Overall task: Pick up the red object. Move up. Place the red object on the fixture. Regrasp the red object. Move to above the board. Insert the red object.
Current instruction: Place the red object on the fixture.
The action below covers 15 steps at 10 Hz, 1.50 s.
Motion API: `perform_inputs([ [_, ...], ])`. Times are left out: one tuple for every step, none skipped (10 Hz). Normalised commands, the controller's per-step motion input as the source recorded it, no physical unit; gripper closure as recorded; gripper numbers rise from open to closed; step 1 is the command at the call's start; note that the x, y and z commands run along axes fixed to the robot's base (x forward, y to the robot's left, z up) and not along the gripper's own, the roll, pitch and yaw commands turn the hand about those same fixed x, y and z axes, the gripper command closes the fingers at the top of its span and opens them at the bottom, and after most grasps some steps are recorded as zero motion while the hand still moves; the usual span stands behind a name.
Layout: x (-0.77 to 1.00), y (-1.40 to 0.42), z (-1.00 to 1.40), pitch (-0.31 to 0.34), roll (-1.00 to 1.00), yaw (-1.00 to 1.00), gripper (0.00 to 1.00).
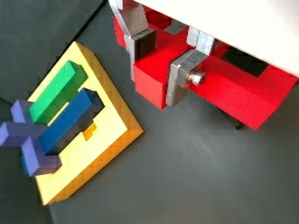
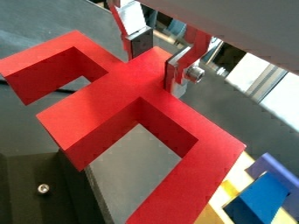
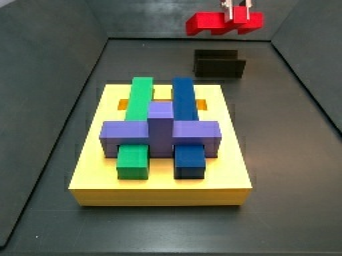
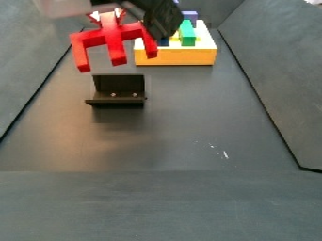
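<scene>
You've got a red object (image 4: 111, 40) in the silver claw (image 1: 163, 66), black fixture (image 4: 117, 90), yellow board (image 3: 163, 175) with green, blue, purple pieces, dark grey bench (image 4: 164, 141).

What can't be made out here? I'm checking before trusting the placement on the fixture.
- Gripper in a side view: cut off by the top edge.
- Gap between the red object and the fixture: neither side view settles it.
- Fixture in both wrist views: not fully seen; the red object fills one.
- Board: partly hidden behind the gripper.
</scene>
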Motion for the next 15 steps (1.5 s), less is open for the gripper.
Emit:
perform_inputs([
  [0.23, 0.18, -0.26, 0.0, -0.83, -0.28, 1.0],
  [0.01, 0.0, -0.46, 0.0, -0.61, -0.45, 1.0],
  [0.0, 0.0, -0.5, 0.0, -0.42, -0.46, 1.0],
  [-0.03, 0.0, -0.61, -0.02, -0.44, -0.47, 1.0],
  [-0.03, 0.08, -0.46, 0.0, -0.2, -0.45, 1.0],
  [0.0, 0.14, -0.35, 0.0, -0.22, -0.31, 1.0],
  [0.24, 0.12, -0.32, 0.0, -0.22, -0.07, 1.0],
  [0.29, 0.21, -0.37, 0.04, -0.13, -0.07, 1.0],
  [0.31, 0.21, -0.35, 0.029, -0.05, 0.0, 1.0],
  [0.31, 0.17, -0.33, 0.04, 0.0, 0.0, 1.0],
  [0.2, 0.2, -0.28, 0.009, 0.0, 0.0, 1.0],
  [0.0, 0.19, -0.23, 0.0, 0.0, 0.0, 1.0],
  [0.0, 0.03, -0.15, 0.0, 0.0, 0.0, 1.0],
  [0.0, 0.0, 0.0, 0.0, 0.0, 0.0, 1.0],
  [0.0, 0.0, 0.0, 0.0, 0.0, 0.0, 0.0],
])
